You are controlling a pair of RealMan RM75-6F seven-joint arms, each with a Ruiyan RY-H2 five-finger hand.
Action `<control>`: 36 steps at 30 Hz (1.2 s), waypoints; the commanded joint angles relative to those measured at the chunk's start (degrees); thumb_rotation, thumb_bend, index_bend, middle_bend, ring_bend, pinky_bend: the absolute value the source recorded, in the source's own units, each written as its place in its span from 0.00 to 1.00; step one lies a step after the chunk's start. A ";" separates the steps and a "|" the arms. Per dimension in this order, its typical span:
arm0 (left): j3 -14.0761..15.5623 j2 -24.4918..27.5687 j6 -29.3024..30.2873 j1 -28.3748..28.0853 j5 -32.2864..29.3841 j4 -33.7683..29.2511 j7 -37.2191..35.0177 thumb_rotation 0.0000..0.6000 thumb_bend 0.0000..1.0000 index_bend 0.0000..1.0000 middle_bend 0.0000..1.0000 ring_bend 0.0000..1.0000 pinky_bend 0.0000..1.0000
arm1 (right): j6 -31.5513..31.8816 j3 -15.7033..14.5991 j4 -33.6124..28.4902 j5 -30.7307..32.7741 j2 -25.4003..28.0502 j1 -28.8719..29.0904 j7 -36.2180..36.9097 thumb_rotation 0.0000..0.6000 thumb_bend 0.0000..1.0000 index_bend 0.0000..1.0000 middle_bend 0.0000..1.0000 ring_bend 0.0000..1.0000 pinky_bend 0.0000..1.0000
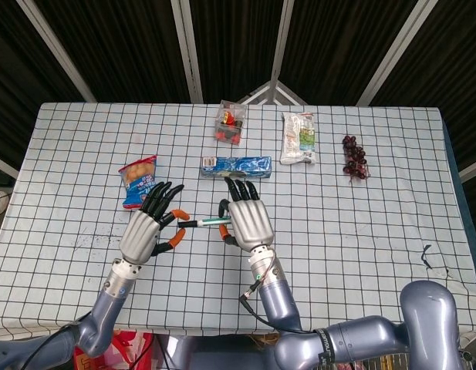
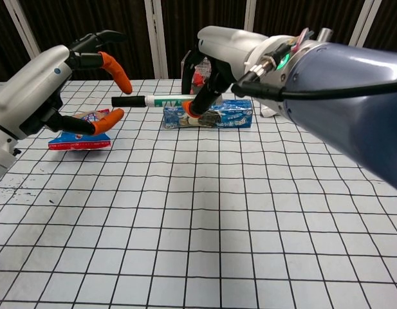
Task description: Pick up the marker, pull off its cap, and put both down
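A checkered table [image 1: 361, 231] carries everything, and both arms reach in from the near edge. The right hand [image 1: 249, 220] hovers palm-down near the middle, pinching the marker [image 2: 161, 100] by its white barrel so it lies level above the cloth, black cap [image 2: 126, 101] pointing toward the left hand [image 1: 147, 230]. That hand holds nothing: its fingers are spread wide, orange tips either side of the cap's end, and I cannot tell whether they touch it. Behind the hands lies a long blue box [image 1: 236, 166]; a white packet [image 1: 298, 137] and a small clear box [image 1: 230, 123] sit further back, a snack bag [image 1: 138, 180] at left, and dark grapes [image 1: 353, 156] at right.
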 commanded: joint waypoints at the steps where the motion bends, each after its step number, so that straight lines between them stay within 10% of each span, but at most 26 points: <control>1: 0.12 -0.26 0.06 -0.11 -0.02 0.47 -0.33 1.00 0.48 0.49 0.08 0.00 0.01 | -0.11 -0.12 0.01 0.03 0.07 -0.05 0.20 1.00 0.42 0.75 0.05 0.01 0.00; 36: 0.10 -2.09 1.27 -0.70 -1.09 4.38 -4.30 1.00 0.49 0.48 0.10 0.00 0.01 | -0.64 -0.76 0.09 -0.20 0.41 -0.06 2.00 1.00 0.44 0.76 0.05 0.01 0.00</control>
